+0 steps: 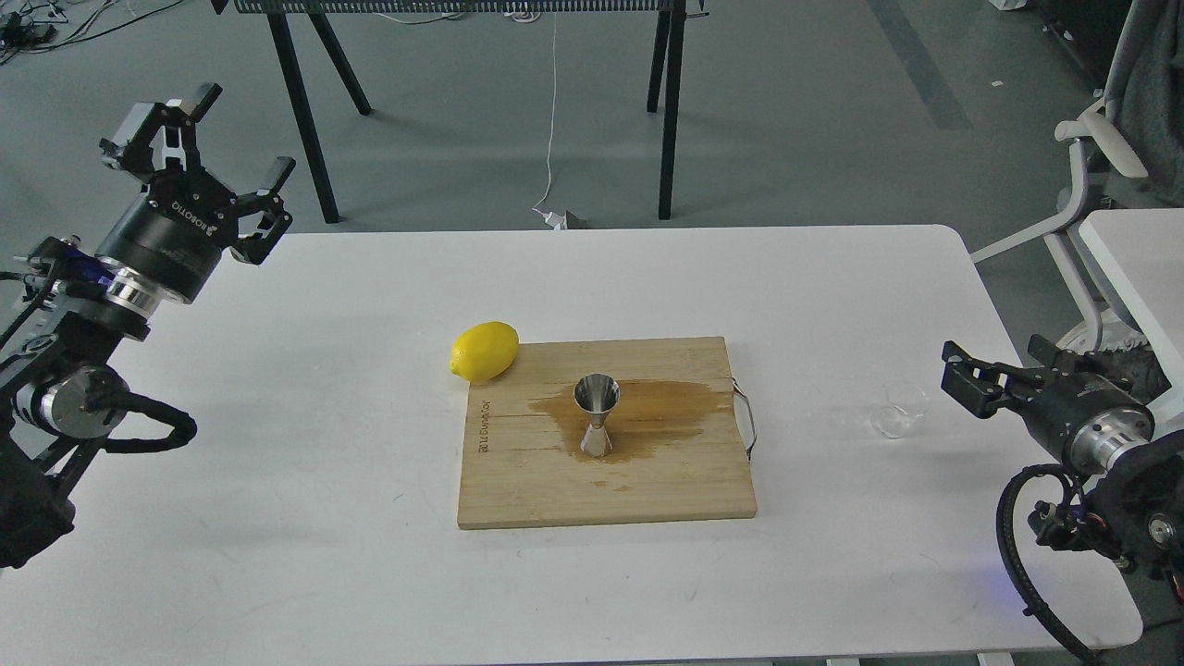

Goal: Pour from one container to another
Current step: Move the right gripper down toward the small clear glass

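Jigger (597, 413) upright on wet board (555, 490); glass cup (899, 409) apart.

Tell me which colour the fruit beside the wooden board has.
The lemon is bright yellow, without pattern; the head view shows it clearly.

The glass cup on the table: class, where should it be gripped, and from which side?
Grip the glass cup across its round side wall, coming level from the robot's right, where the open right end effector waits nearby. It stands upright and low, clear of the cutting board.
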Robot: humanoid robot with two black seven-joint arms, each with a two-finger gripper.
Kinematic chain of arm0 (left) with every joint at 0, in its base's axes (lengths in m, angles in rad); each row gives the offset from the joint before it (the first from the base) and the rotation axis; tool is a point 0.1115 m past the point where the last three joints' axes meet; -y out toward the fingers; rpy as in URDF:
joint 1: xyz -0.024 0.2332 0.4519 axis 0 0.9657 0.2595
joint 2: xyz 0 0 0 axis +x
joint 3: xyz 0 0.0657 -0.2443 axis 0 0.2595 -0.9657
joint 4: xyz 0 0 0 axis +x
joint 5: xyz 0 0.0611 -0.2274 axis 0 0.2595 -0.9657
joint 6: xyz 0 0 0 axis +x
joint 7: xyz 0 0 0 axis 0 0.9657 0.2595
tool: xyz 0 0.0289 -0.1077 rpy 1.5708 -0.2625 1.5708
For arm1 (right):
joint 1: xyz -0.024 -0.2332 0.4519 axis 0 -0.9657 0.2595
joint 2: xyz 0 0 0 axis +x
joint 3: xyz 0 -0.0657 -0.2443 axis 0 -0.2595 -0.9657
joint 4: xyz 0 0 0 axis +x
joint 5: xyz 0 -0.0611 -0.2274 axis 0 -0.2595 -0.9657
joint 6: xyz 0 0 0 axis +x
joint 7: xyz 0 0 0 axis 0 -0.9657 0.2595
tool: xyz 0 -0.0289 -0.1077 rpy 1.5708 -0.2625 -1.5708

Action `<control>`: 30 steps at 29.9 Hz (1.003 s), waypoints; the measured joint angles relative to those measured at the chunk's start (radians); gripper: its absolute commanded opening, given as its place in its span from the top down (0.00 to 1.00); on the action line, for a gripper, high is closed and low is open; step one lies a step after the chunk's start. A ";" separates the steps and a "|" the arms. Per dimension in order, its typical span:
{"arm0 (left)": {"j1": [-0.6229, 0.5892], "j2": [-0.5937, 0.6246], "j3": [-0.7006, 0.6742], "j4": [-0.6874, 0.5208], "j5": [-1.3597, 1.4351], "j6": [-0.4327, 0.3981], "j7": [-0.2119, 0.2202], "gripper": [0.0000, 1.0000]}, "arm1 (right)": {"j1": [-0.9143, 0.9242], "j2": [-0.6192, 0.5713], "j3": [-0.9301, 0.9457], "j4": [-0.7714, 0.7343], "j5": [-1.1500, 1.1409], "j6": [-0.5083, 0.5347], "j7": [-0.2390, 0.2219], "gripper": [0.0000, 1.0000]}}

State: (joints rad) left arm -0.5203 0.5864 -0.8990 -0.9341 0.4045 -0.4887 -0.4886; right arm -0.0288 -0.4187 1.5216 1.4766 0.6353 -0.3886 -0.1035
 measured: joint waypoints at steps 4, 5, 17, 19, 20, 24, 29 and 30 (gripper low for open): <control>0.002 0.000 0.000 0.000 0.001 0.000 0.000 0.06 | -0.018 0.001 -0.028 0.036 -0.007 -0.089 0.029 0.02; 0.002 0.000 0.000 0.000 0.002 0.000 0.000 0.06 | -0.018 0.001 -0.040 0.034 -0.010 -0.095 0.036 0.02; 0.019 -0.001 0.000 0.001 0.004 0.000 0.000 0.06 | 0.029 0.027 -0.164 -0.078 -0.059 -0.100 0.085 0.02; 0.021 -0.001 0.000 0.001 0.004 0.000 0.000 0.06 | 0.046 0.039 -0.180 -0.108 -0.072 -0.100 0.085 0.02; 0.021 -0.001 0.000 0.001 0.004 0.000 0.000 0.06 | 0.052 0.043 -0.186 -0.119 -0.077 -0.100 0.085 0.02; 0.023 -0.002 0.000 0.001 0.004 0.000 0.000 0.05 | 0.074 0.066 -0.203 -0.155 -0.093 -0.100 0.088 0.02; 0.025 -0.005 0.000 0.006 0.004 0.000 0.000 0.05 | 0.100 0.103 -0.209 -0.193 -0.131 -0.100 0.091 0.02; 0.025 -0.005 0.000 0.008 0.004 0.000 0.000 0.05 | 0.106 0.110 -0.210 -0.202 -0.138 -0.100 0.091 0.02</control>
State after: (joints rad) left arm -0.4957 0.5816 -0.8988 -0.9261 0.4081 -0.4887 -0.4887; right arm 0.0769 -0.3087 1.3120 1.2742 0.4975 -0.4888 -0.0125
